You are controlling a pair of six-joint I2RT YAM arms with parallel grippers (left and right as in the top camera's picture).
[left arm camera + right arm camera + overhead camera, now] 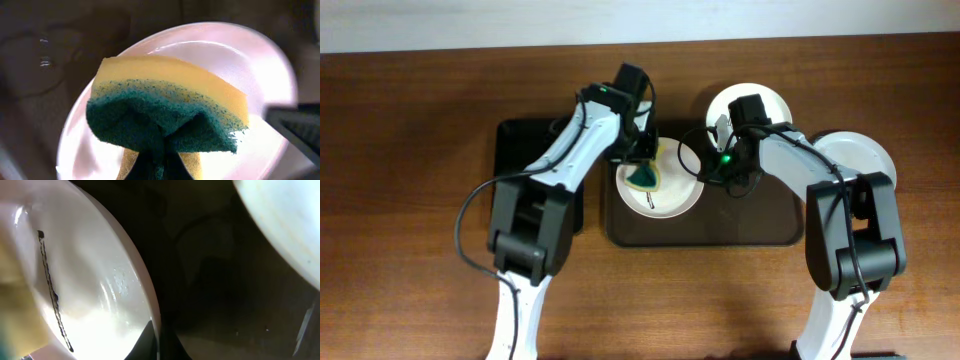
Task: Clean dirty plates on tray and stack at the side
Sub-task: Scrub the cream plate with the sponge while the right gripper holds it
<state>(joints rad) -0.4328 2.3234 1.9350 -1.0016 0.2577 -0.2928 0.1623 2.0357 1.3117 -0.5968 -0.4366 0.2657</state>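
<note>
I saw my left gripper (pixel 159 166) pinching the sponge (pixel 165 110) over the marked plate (pixel 672 198) at frame centre, on the tray's (pixel 760 218) left half. My right gripper (pixel 157 342) was clamped on that plate's right rim.

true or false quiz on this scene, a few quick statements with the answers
1. The left gripper holds a sponge. True.
2. The sponge is all yellow. False: it is yellow on one side and green on the other.
3. The plate under the sponge carries a black line. True.
4. All three plates lie on the tray. False: the right plate lies on the table beside it.
5. The right gripper is wide open. False: it is shut at the plate's rim.
</note>
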